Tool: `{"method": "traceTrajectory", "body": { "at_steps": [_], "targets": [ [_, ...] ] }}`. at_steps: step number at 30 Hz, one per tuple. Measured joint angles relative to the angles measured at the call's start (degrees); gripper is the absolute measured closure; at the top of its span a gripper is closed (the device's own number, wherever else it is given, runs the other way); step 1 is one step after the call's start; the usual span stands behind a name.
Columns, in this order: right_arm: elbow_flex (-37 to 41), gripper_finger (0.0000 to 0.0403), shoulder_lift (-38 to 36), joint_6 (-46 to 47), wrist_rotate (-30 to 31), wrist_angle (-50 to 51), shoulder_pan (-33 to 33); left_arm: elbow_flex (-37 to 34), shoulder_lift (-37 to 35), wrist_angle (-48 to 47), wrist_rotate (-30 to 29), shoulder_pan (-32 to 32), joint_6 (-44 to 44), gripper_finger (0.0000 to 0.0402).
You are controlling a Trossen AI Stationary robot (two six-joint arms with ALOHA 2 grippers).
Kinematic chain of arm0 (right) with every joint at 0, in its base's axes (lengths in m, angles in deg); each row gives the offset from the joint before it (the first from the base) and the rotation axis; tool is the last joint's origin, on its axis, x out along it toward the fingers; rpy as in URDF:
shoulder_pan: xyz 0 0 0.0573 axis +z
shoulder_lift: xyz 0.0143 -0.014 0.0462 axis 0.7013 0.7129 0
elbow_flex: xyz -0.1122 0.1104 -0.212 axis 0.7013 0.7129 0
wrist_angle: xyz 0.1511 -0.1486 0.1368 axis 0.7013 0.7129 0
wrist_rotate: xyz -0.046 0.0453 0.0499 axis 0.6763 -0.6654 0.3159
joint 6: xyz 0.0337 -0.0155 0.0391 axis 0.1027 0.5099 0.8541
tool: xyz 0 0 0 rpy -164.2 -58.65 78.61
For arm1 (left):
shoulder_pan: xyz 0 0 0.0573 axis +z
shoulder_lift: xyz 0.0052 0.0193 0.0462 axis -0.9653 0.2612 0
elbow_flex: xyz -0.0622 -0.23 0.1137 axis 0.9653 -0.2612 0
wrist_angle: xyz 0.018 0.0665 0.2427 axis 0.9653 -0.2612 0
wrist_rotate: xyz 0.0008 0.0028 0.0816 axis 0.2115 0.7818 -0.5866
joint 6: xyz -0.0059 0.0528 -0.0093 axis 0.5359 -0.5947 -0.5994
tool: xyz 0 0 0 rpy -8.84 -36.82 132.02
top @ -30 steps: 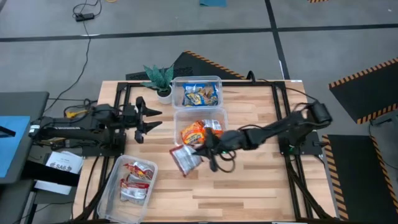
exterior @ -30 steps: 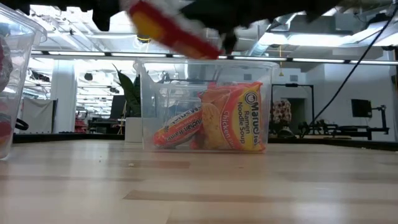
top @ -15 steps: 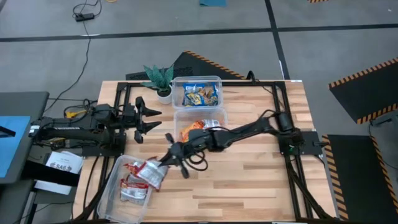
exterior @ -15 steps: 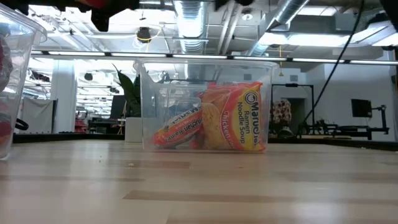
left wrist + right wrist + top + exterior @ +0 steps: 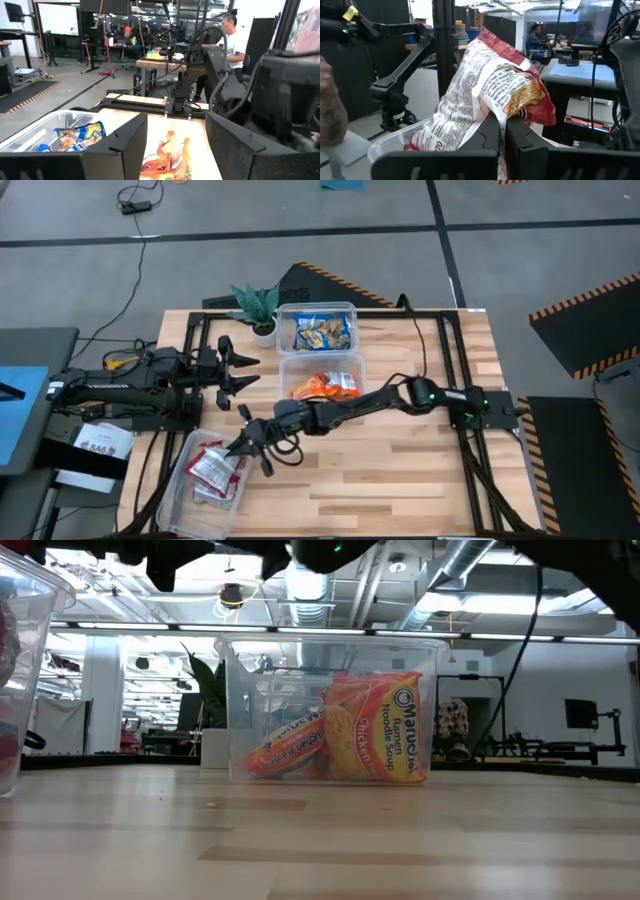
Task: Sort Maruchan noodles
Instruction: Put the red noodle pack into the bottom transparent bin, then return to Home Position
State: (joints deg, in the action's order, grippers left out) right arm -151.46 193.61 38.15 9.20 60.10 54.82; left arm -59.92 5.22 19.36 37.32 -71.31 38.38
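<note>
The right gripper [image 5: 250, 446], fingers pinched on a red-and-silver noodle packet [image 5: 490, 95], hangs over the seven-o'clock tub [image 5: 172, 490], the other packets look sorted into tubs, and the left gripper [image 5: 240, 371] waits part open at nine o'clock.

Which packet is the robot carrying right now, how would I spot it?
Find the clear tub at the table's front left corner. The right gripper, stretched across the table, is shut on the red-and-silver packet over that tub's rim. Unlike the packets lying inside, it is pinched between dark fingers.
</note>
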Motion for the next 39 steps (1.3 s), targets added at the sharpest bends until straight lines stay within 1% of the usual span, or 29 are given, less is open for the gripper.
{"method": "traceTrajectory", "body": {
  "at_steps": [4, 8, 11, 14, 19, 21, 23, 25, 28, 32, 35, 37, 39],
  "targets": [
    [-4.1, 0.0380, 3.3, 0.2, 0.0, 0.2, 0.1, 0.0, 0.0, 0.0, -0.3, 0.0, 0.0, 0.0214],
    [-5.6, 0.0355, 4.7, 2.8, 0.0, 1.0, 0.6, 0.0, 0.0, -0.1, -0.4, 0.0, 0.0, 0.0214],
    [-5.9, 0.0331, 4.6, 2.2, 0.0, 2.3, 0.6, 0.0, 0.0, -0.4, -0.4, 0.0, 0.0, 0.0214],
    [-5.8, 0.0294, 4.3, 1.4, 0.0, 3.8, 0.6, 0.0, 0.0, -0.4, -0.4, 0.0, 0.0, 0.0214],
    [-5.9, 0.0210, 3.6, 1.3, 0.0, 3.3, 0.5, 0.0, 0.0, -0.5, -0.4, 0.0, 0.0, 0.0214],
    [-5.8, 0.0178, 3.2, 1.2, -0.1, 5.8, 0.4, 0.0, 0.0, -0.7, -0.4, 0.0, 0.0, 0.0214],
    [-5.8, 0.0156, 2.1, 0.3, -0.4, 10.1, 0.1, 0.0, 0.0, -0.9, -0.4, 0.0, 0.0, 0.0214],
    [-5.8, 0.0144, 0.0, -1.9, -1.4, 17.0, -0.3, 0.0, 0.0, -1.5, -0.4, 0.0, 0.0, 0.0214],
    [-5.8, 0.0139, -3.4, -6.6, -2.2, 28.5, -0.9, 0.0, 0.0, -2.0, -0.4, 0.0, 0.0, 0.0214],
    [-5.8, 0.0138, -7.8, -13.2, -1.8, 47.2, -1.4, 0.0, 0.0, -2.1, -0.4, 0.0, 0.0, 0.0214],
    [-5.6, 0.0138, -11.2, -15.3, 2.7, 63.1, -1.3, 0.0, 0.0, -2.1, -0.4, 0.0, 0.5, 0.0214],
    [-4.0, 0.0138, -13.3, -15.2, 6.3, 70.1, -1.3, 0.0, 0.0, -2.5, -0.4, 0.0, 0.8, 0.0214],
    [-0.9, 0.0138, -15.7, -13.9, 10.7, 77.4, -1.1, 0.0, 0.0, -3.0, -0.4, 0.0, 0.9, 0.0214]
  ]
}}
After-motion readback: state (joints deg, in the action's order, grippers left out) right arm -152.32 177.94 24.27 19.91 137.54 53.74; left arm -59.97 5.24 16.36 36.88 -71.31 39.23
